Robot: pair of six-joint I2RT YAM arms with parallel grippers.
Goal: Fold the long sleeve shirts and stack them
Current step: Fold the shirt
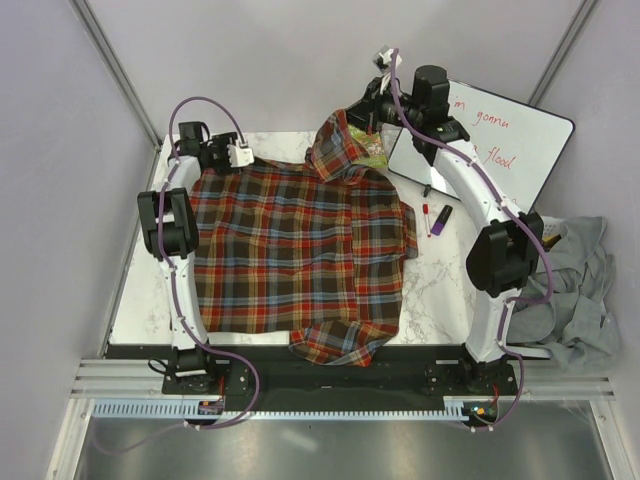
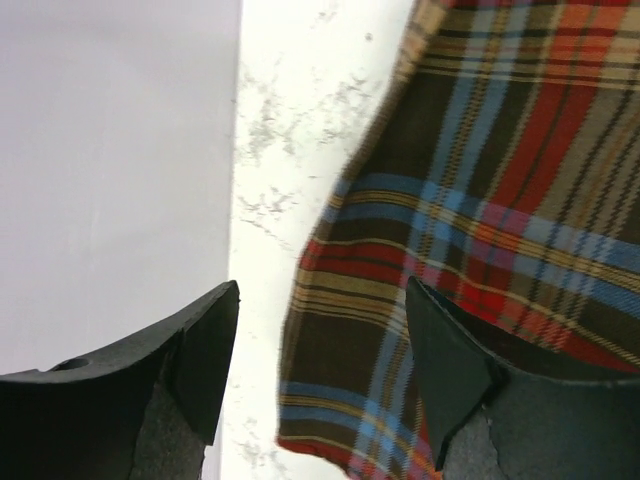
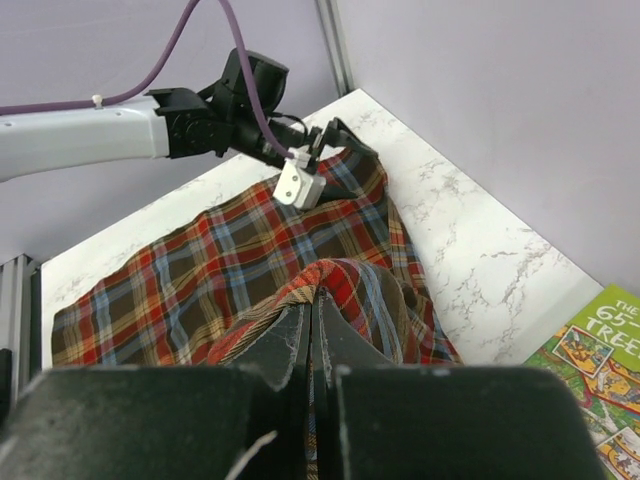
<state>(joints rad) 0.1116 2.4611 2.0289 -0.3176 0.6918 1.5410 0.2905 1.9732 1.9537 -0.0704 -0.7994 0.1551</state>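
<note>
**Plaid shirt, partly lifted: right pinch raised, left jaws free**

1. Right gripper (image 3: 312, 300). The jaws are pressed flat together on a thin ridge of the plaid shirt (image 1: 290, 250) at its far sleeve, and the cloth rises in a peak to the fingers.
   - The bite looks shallow, so the cloth may slip out once carried.
   - Nothing pins the rest of the shirt, so a pull across the table (image 1: 440, 300) may drag the whole garment instead of creasing it.
   - The green book (image 3: 600, 350), the whiteboard (image 1: 480, 140) and the markers (image 1: 432, 216) lie close by on the right, and a swing that way may brush them.

2. Left gripper (image 2: 322, 300). The jaws stand well apart with nothing between them. One finger is above bare marble, the other above the shirt's far left edge.
   - Closing from here may catch only the hem, or miss it.

3. Shirt. It lies spread across the middle of the table, with a near corner hanging past the table's near edge.
   - That overhang may help it slide off under a tug.

4. Arms. The right arm runs up the right side with its elbow raised, and its wrist at the far edge is turned back toward the left. The left arm runs along the left side to the far left corner, with its wrist tipped down.

5. Grey cloth (image 1: 580, 280). It is heaped off the table at the right; what kind of garment it is cannot be told.
</note>
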